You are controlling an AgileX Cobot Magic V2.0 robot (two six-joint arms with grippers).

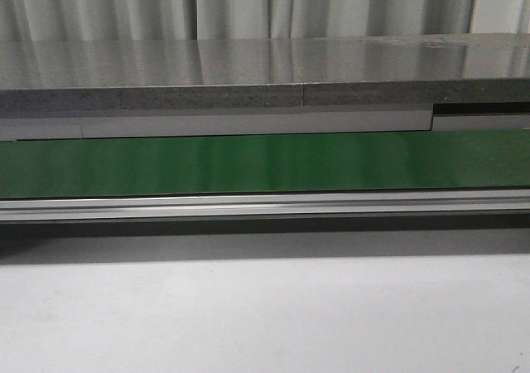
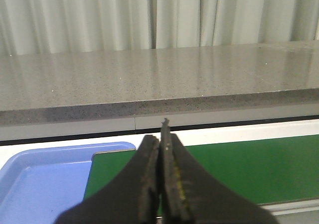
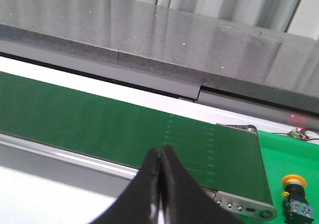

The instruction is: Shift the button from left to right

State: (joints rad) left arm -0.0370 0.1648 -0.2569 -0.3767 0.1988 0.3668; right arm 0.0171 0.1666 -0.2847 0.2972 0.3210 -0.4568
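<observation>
The button [image 3: 297, 196] shows only in the right wrist view: a yellow-orange round cap on a black body with a small coloured mark, standing on the bright green surface [image 3: 291, 152] past the end of the green belt [image 3: 124, 129]. My right gripper [image 3: 160, 157] is shut and empty, over the belt's near rail, well to the side of the button. My left gripper [image 2: 160, 144] is shut and empty, above the other end of the belt [image 2: 239, 169]. Neither gripper shows in the front view, which has only the belt [image 1: 265, 164] with nothing on it.
A blue tray [image 2: 45, 184] lies beside the belt's end under my left gripper. A grey stone-like shelf [image 1: 248, 75] runs behind the belt, with curtains beyond. A white table surface [image 1: 265, 315] lies in front of the belt's metal rail [image 1: 265, 205].
</observation>
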